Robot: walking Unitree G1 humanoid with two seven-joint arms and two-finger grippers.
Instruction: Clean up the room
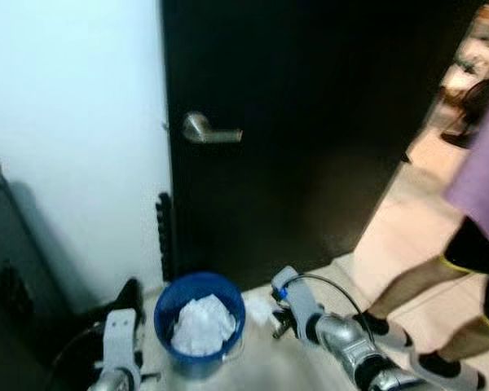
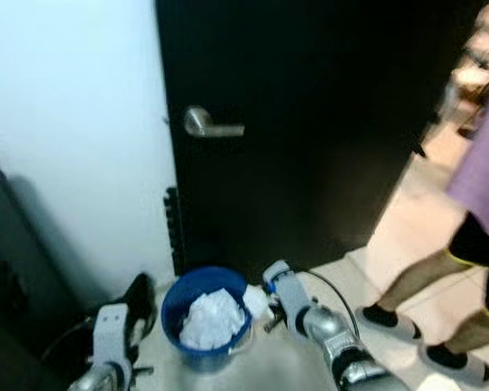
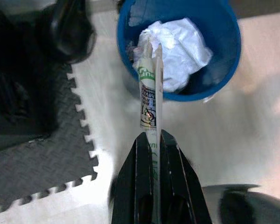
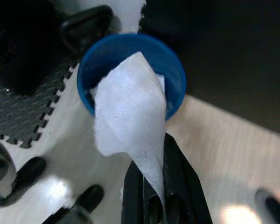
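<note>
At lower centre of the head view, the blue bucket (image 1: 200,324) stands on the floor (image 1: 407,236) before the black door (image 1: 310,122), holding crumpled white paper (image 1: 202,324). My left gripper (image 3: 155,140) clamps a printed wrapper (image 3: 149,100); my right gripper (image 4: 162,198) pinches a white tissue (image 4: 128,119) over the rim.

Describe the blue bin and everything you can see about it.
The blue bin is a small round bucket, plastic by its look, standing upright on the pale floor before the black door. Crumpled white paper fills much of it. The left gripper holds a printed wrapper over its rim; the right gripper holds a white tissue above it.
</note>
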